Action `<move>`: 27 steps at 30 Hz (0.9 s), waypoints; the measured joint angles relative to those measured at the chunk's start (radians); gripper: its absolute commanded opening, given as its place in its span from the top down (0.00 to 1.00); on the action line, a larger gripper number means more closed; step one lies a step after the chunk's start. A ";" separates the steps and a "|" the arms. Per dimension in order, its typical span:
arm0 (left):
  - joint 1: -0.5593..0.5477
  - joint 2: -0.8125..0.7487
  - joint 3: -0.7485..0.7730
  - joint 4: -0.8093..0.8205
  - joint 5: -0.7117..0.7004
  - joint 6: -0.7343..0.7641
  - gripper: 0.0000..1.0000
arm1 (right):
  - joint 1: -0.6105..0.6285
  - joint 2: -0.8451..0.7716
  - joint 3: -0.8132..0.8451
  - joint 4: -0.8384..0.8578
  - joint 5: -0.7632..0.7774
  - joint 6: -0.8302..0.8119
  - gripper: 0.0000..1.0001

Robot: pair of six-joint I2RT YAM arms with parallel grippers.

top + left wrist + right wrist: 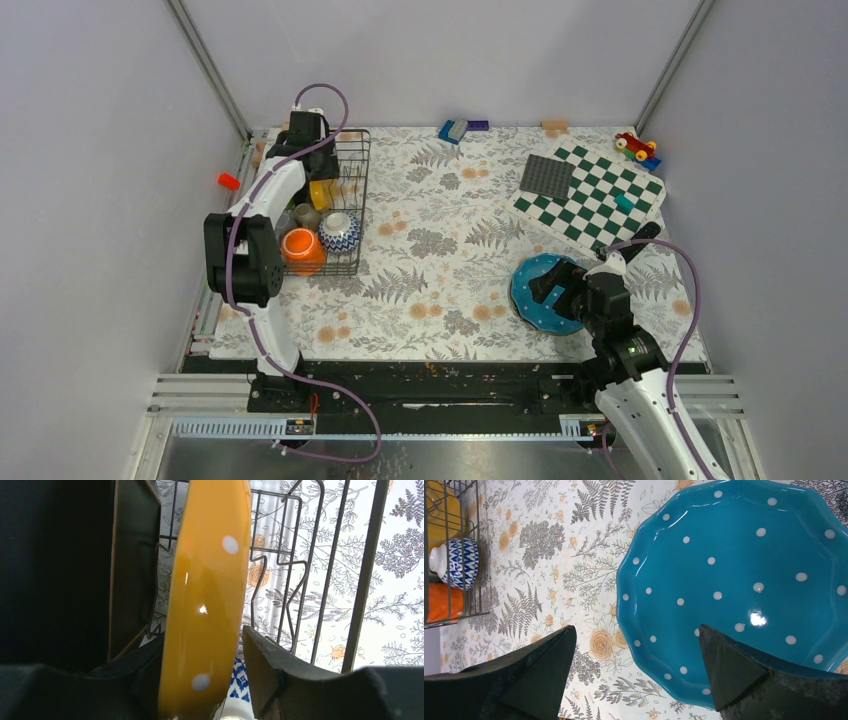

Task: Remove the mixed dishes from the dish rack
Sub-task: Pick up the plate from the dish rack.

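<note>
In the far-left dark wire dish rack, the yellow white-dotted plate stands edge-on between the fingers of the left claw; whether clamped, I cannot tell.

The yellow plate and blue plate are smooth, glossy glazed ceramic, catching bright highlights. The rack is thin dark metal wire. The table cover looks matt.

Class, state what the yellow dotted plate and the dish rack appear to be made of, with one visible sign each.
Yellow dotted plate: probably glazed ceramic, glossy; sharp white glints, though melamine could look alike. Dish rack: dark coated metal wire, apparently; thin bent rods.
</note>
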 measured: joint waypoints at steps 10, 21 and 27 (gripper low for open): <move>0.004 0.012 0.044 -0.031 0.011 0.044 0.86 | 0.000 -0.006 -0.003 0.007 0.001 0.000 0.00; 0.005 0.016 0.069 -0.071 0.031 0.053 1.00 | 0.000 -0.022 -0.003 0.007 0.001 0.000 0.00; 0.007 0.016 0.085 -0.100 0.059 0.055 1.00 | 0.000 -0.024 -0.003 0.007 0.001 0.000 0.00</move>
